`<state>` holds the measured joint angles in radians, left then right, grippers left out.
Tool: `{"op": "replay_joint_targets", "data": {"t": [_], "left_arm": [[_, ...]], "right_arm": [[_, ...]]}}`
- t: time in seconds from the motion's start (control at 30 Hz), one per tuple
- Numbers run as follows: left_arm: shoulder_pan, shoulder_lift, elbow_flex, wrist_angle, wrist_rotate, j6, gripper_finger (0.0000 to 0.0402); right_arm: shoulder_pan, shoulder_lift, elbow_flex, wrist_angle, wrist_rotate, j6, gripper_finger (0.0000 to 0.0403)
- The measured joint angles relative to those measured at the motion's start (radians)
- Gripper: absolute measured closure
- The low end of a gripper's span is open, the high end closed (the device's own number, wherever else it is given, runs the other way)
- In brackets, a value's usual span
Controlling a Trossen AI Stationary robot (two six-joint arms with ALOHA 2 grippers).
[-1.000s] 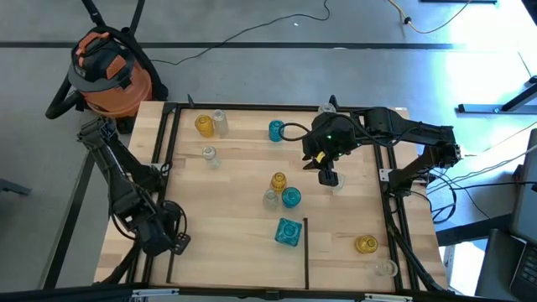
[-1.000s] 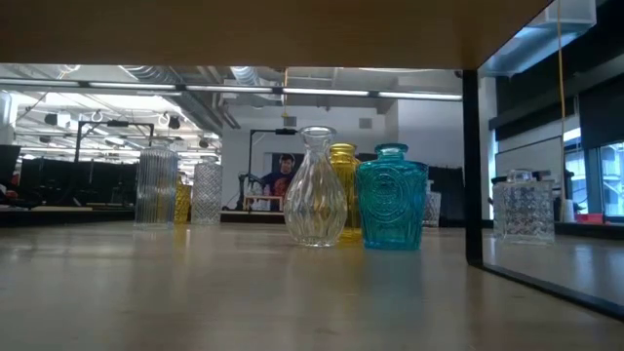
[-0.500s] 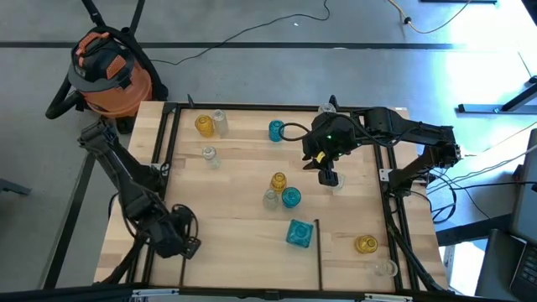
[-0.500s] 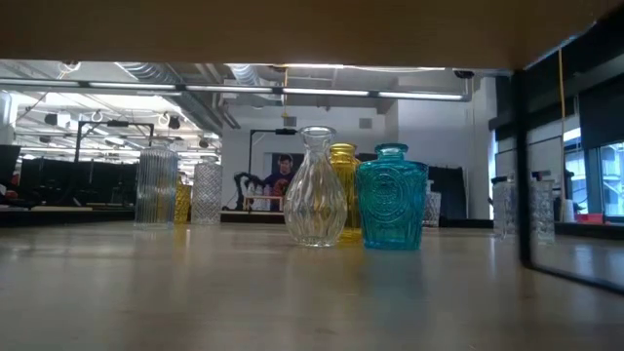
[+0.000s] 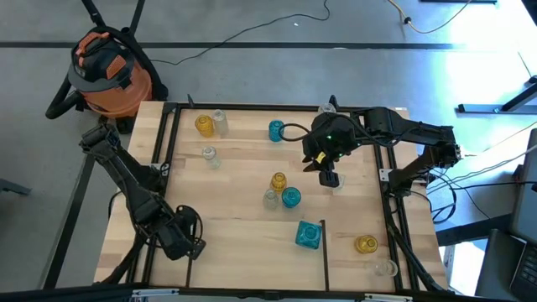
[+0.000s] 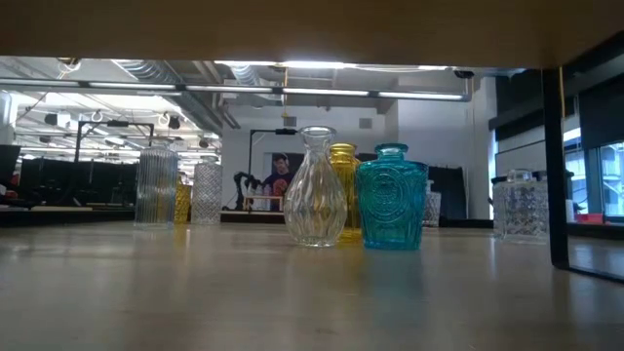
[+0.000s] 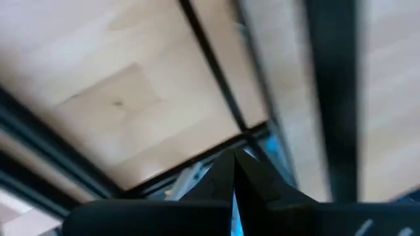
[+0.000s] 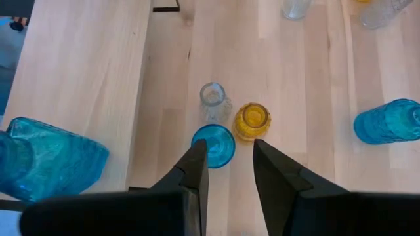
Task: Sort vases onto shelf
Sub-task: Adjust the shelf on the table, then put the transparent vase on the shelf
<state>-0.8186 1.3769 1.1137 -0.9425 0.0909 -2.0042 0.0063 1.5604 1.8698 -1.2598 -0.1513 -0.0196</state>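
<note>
Two arms over counter [image 5: 243, 226] | near edge: left end effector [image 5: 191, 247] shut on shelf's thin black frame, moving shelf right | square teal vase [image 5: 308, 235] on shelf [image 5: 235, 168] | three vases [image 5: 281, 191] clustered mid-table | right end effector [image 5: 329, 178] part-open above them, holding nothing seen | far: amber vase [image 5: 204, 126]

- Your shelf [image 5: 243, 226] is pale wood, crossed by thin dark lines.
- At the table's centre, you see an amber vase [image 5: 278, 180], a clear ribbed vase [image 5: 270, 199] and a round teal vase [image 5: 291, 197].
- Toward five o'clock, your square teal vase [image 5: 308, 235] shows an embossed pattern.
- At eleven o'clock outside the frame, your vacuum [image 5: 107, 71] is orange and black.
</note>
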Motion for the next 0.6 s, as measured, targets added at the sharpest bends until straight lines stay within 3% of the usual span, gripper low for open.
{"op": "replay_joint_targets", "data": {"t": [0.13,0.33,0.6], "left_arm": [[-0.008,-0.03,0.0,-0.104,-0.013,-0.001,0.0401],[0.0,-0.164,0.0,-0.287,-0.166,-0.005,0.0401],[0.099,-0.434,0.0,-0.411,-0.689,0.156,0.0401]], "right_arm": [[0.0,0.0,0.0,-0.001,0.0,0.0,0.0318],[0.0,-0.013,0.0,-0.004,0.0,0.0,0.0318],[0.0,-0.035,0.002,0.032,0.01,-0.001,0.0318]]}}
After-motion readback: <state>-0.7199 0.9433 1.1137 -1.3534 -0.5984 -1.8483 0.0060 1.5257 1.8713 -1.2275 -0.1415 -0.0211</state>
